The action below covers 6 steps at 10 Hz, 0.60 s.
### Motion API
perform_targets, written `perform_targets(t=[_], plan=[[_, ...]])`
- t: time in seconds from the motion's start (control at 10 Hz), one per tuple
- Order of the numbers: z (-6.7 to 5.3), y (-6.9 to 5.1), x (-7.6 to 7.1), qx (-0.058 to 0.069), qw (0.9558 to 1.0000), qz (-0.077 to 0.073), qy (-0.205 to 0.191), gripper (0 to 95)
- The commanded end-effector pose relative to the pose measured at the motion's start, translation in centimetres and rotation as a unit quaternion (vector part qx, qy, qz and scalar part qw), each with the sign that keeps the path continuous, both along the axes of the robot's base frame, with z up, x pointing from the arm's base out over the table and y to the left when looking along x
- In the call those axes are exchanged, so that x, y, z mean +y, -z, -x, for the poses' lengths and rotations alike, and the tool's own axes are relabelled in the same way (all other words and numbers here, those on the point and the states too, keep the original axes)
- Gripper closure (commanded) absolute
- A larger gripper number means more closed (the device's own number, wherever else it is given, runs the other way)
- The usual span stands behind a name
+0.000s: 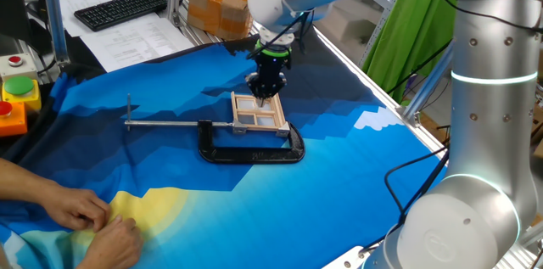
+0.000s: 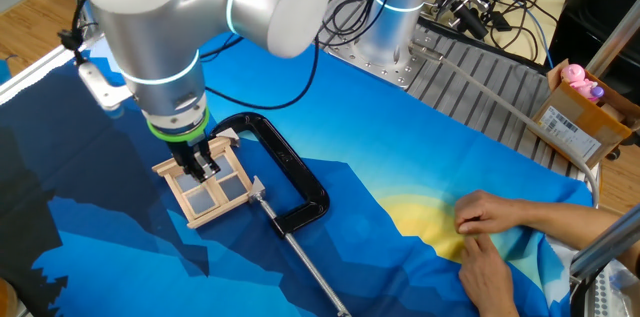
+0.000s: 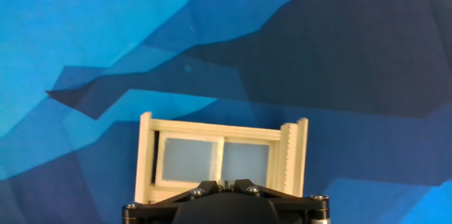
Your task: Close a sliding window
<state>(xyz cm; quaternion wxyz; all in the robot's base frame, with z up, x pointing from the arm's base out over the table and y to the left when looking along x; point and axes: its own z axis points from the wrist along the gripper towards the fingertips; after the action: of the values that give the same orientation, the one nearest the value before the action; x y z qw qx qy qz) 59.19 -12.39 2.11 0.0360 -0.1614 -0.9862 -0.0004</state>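
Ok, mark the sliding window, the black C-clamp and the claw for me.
sliding window (image 2: 213, 195): the other fixed view, on its near pane.
black C-clamp (image 1: 252, 155): one fixed view, on the curved body's long side.
claw (image 2: 200, 169): the other fixed view, between its fingertips at the window.

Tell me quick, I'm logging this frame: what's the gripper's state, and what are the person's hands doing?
Gripper: down at the sliding window; open or shut cannot be told.
Person's hands: resting on the blue cloth, holding nothing visible.
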Motion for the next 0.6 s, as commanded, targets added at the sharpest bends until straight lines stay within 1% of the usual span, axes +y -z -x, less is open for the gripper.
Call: perform_targets(t=[0.1,0.4,0.6], plan=[[0.09,0.18,-0.01,-0.006,1.0,0.004,0.003,95.0],[0.12,0.46,-0.16,-0.007,1.0,0.005,0.001,95.0],[0.1,0.73,-0.17,-0.01,0.9999,0.006,0.0,95.0]])
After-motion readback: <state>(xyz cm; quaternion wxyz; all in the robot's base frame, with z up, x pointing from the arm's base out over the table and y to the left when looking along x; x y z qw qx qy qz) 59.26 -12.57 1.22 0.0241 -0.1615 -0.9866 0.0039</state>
